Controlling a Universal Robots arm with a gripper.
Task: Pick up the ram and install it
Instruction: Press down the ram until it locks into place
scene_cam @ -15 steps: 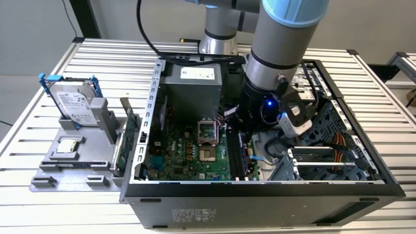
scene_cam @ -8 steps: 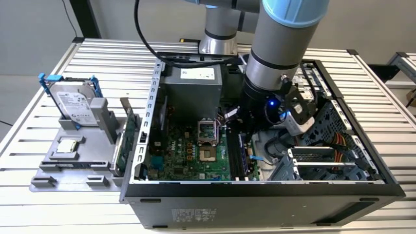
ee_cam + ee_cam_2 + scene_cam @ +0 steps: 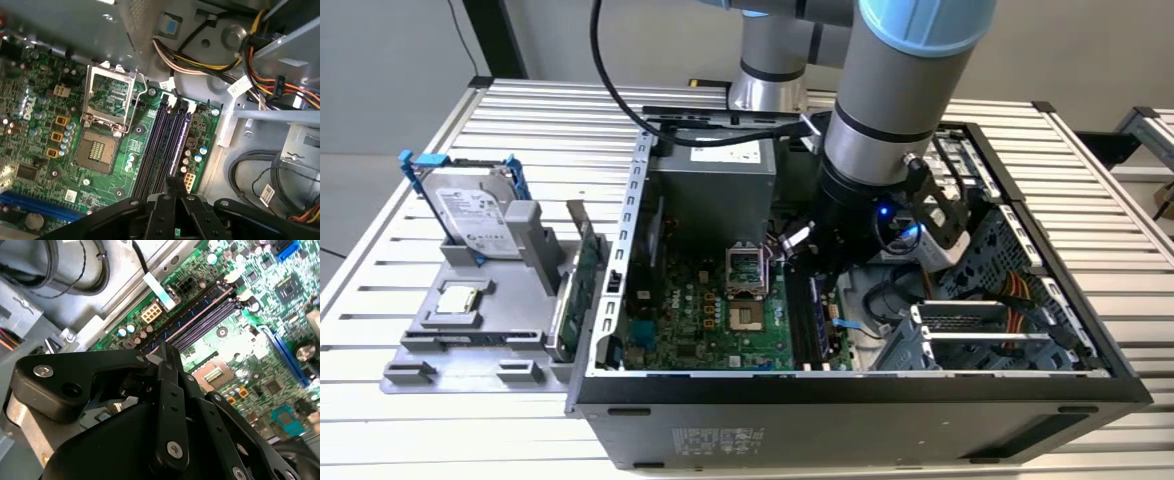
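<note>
A: Where is the ram [image 3: 179, 145] now?

B: You can see it in both wrist views as a thin blue stick standing in one of the black memory slots [image 3: 152, 145] on the green motherboard [image 3: 45, 125], in the slot farthest from the processor socket [image 3: 107, 112]. In the second wrist view the ram [image 3: 200, 307] runs along the same slots, near the white power connector [image 3: 151, 313].

A: And your gripper?

B: The gripper [image 3: 176, 186] is directly over one end of the stick. Its black fingers [image 3: 169, 365] are pressed close together, almost touching. I cannot tell if they pinch the edge of the ram or only push on it from above.

A: So how far is the task?

B: I judge the picking up is done, because the ram is already inside the computer case [image 3: 854, 385] and in a slot. If it is fully seated I cannot say; the white clips [image 3: 181, 104] at the far end of the slots are small and I cannot see if they are closed.

A: And outside the case?

B: On the slatted surface [image 3: 454, 430] a grey holder [image 3: 467, 340] carries a hard drive [image 3: 470, 215].
</note>
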